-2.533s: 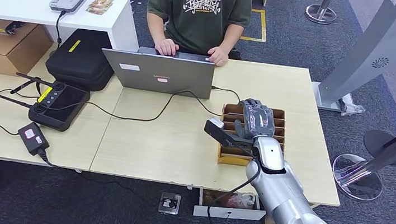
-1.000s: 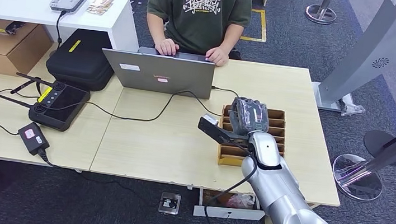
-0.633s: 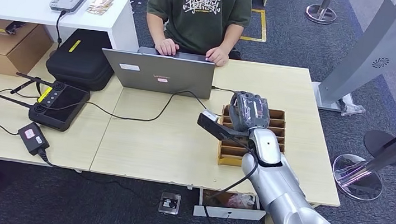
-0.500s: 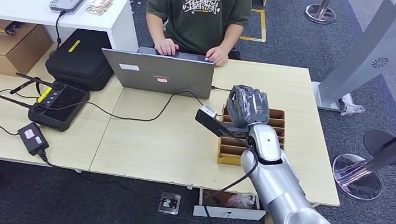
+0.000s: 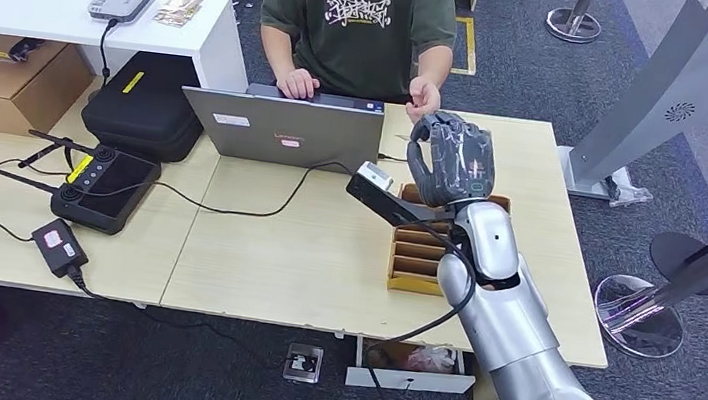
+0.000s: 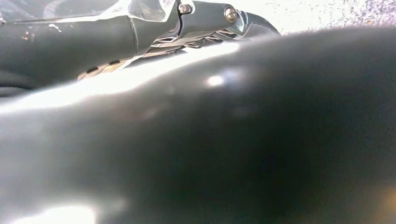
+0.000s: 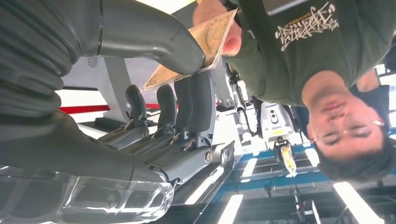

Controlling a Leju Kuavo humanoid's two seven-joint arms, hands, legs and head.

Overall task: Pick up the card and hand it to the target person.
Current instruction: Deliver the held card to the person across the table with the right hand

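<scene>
Tan card (image 7: 196,42), pinched by the right robot hand (image 5: 451,161), has risen from the box toward the person's reaching hand (image 5: 426,96): handover is near.

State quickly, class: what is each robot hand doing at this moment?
Left hand: cannot be told.
Right hand: holding the card, pinched between thumb and fingers; the person's hand touches the card's far end.

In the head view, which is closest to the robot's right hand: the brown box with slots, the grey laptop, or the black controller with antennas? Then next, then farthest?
From the right hand:
1. Brown slotted box, just below it.
2. Grey laptop, to its left.
3. Black controller with antennas, far left.
</scene>
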